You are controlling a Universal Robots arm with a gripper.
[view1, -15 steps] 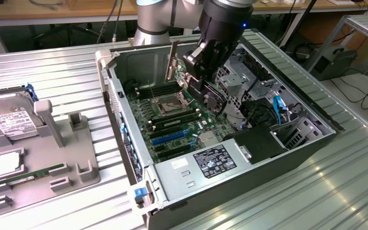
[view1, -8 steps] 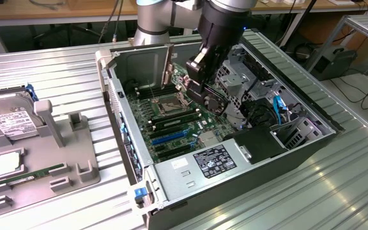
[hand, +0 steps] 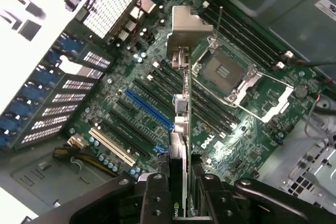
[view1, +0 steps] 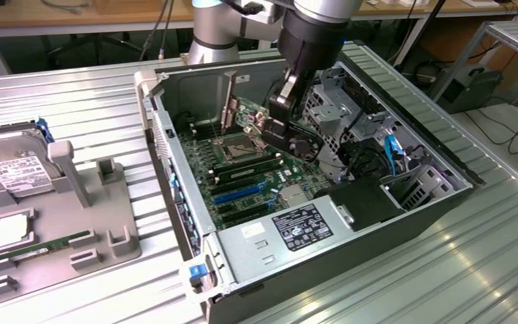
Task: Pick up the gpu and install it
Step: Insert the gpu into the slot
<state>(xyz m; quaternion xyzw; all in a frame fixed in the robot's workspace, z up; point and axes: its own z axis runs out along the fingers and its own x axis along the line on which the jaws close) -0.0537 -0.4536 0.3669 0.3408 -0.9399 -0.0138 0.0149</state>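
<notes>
Exterior view: the arm reaches down into the open computer case (view1: 331, 270), which lies on its side on the ribbed metal surface (view1: 475, 270). The gripper (view1: 279, 127) hangs over the green motherboard (view1: 241, 196) with the gpu (view1: 234, 101) in its grasp. The card stands on edge, its silvery end bracket toward the rear wall of the case. A hard drive (view1: 16, 172) and a memory stick (view1: 38, 246) sit on a grey tray at the exterior view's left, well apart from the work.

Wrist view: the fingers (hand: 156, 198) are clenched on the gpu (hand: 181, 103), which is seen edge-on as a thin line running away from the camera to its bracket. The card hangs above the board, just beside the blue slot (hand: 149, 109), with the processor socket (hand: 223, 72) on its other side. Whether its lower edge touches the board cannot be told.

The step in hand appears to be lining the card up over its slot. Doing it well likely means holding the card upright and parallel to the slot, with the bracket matched to the slotted rear openings (hand: 79, 85). Any tilt could jam the connector or scrape nearby parts. Pressure looks best applied straight down and evenly along the card.
</notes>
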